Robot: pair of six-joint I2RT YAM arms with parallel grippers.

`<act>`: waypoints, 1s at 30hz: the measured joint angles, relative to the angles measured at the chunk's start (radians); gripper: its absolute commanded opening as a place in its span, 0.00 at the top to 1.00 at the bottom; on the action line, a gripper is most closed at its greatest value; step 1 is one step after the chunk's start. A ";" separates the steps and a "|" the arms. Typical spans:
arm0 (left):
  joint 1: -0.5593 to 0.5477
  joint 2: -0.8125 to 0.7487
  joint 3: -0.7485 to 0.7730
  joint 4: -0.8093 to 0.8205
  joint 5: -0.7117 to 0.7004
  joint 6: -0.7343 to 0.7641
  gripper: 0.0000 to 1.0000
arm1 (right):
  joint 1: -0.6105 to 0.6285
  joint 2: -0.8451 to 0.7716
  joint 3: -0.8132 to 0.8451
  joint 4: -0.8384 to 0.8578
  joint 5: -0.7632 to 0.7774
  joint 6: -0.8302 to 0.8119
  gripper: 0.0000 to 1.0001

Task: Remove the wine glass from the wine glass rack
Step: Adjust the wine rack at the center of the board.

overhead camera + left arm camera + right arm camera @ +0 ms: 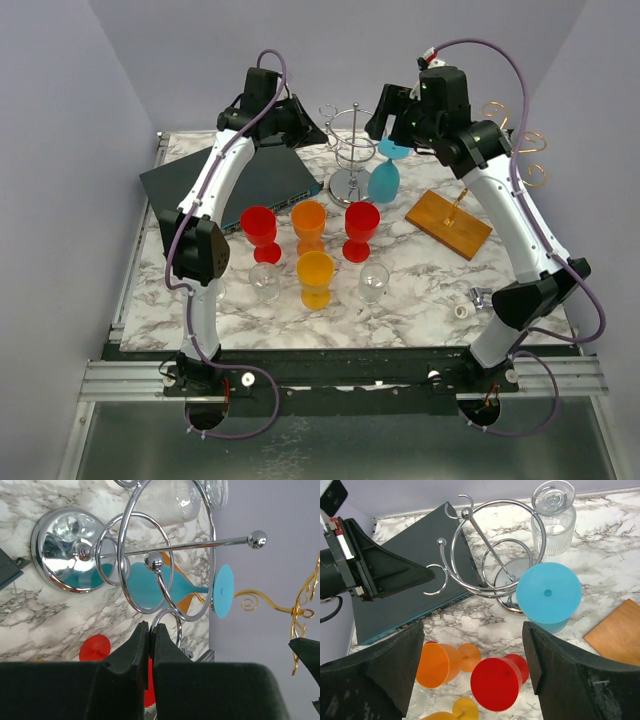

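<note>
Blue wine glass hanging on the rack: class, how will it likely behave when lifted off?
The blue wine glass looks like matte plastic, so probably light and not brittle. Hung by its foot in the chrome rack, it may snag or swing if pulled sideways. Its thin stem could slip between jaws.

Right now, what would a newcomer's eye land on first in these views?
The blue wine glass hangs upside down from the chrome rack at the back middle of the table, with the open right gripper facing its foot. Next come the left gripper, shut right at one of the rack's wire loops, and the cluster of red, orange and yellow goblets mid-table.
</note>
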 measured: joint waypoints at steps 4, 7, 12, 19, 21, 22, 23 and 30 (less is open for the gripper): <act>0.024 0.027 0.053 -0.035 0.001 0.042 1.00 | 0.011 0.042 0.045 -0.021 0.013 -0.013 0.15; 0.033 0.043 0.086 -0.061 0.001 0.072 1.00 | 0.014 0.073 0.076 -0.031 0.022 -0.022 0.15; 0.035 0.071 0.143 -0.097 0.001 0.104 1.00 | 0.016 0.121 0.124 -0.048 0.050 -0.036 0.13; 0.042 0.106 0.219 -0.143 0.001 0.132 1.00 | 0.018 0.220 0.266 -0.109 0.084 -0.074 0.15; 0.044 0.106 0.220 -0.151 0.001 0.138 1.00 | 0.018 0.250 0.303 -0.127 0.084 -0.084 0.17; 0.046 0.106 0.220 -0.154 0.001 0.141 1.00 | 0.018 0.262 0.315 -0.138 0.084 -0.087 0.18; 0.048 0.107 0.224 -0.161 0.001 0.145 1.00 | 0.018 0.272 0.323 -0.147 0.084 -0.090 0.18; 0.056 0.118 0.246 -0.171 0.001 0.159 1.00 | 0.018 0.298 0.325 -0.200 0.084 -0.109 0.08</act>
